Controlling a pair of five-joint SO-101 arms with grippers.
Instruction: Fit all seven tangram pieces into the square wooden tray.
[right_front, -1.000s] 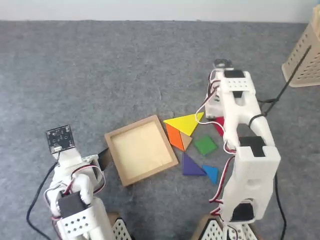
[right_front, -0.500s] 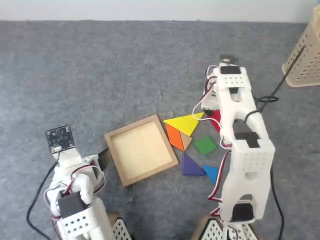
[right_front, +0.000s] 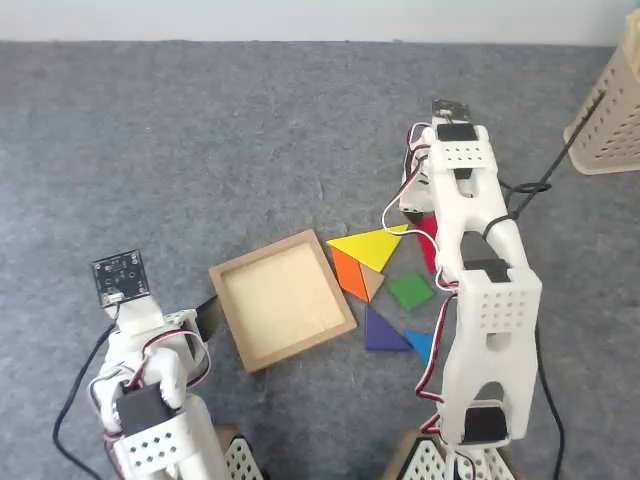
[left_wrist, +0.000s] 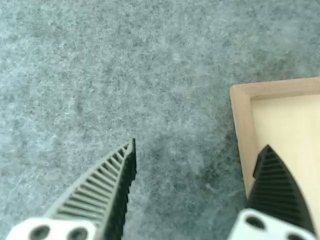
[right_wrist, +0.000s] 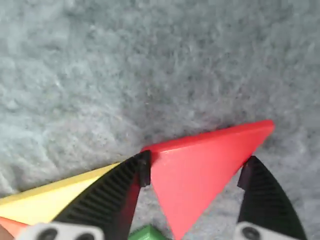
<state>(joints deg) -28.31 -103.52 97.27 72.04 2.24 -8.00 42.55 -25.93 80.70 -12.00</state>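
Zero pieces (right_front: 410, 290) in the tray (right_front: 264, 254), all seven left; right claw (right_wrist: 197, 165) apart astride the red triangle (right_wrist: 200, 170), seemingly ungripped; left claw (left_wrist: 198, 145) apart.

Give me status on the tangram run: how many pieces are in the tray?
Done: nothing; the tray is bare. In hand: the right gripper is open astride the red triangle on the carpet. The left gripper is open at the tray's corner. Left: all seven, meaning red plus yellow, orange, brown, green, purple and blue beside the tray.
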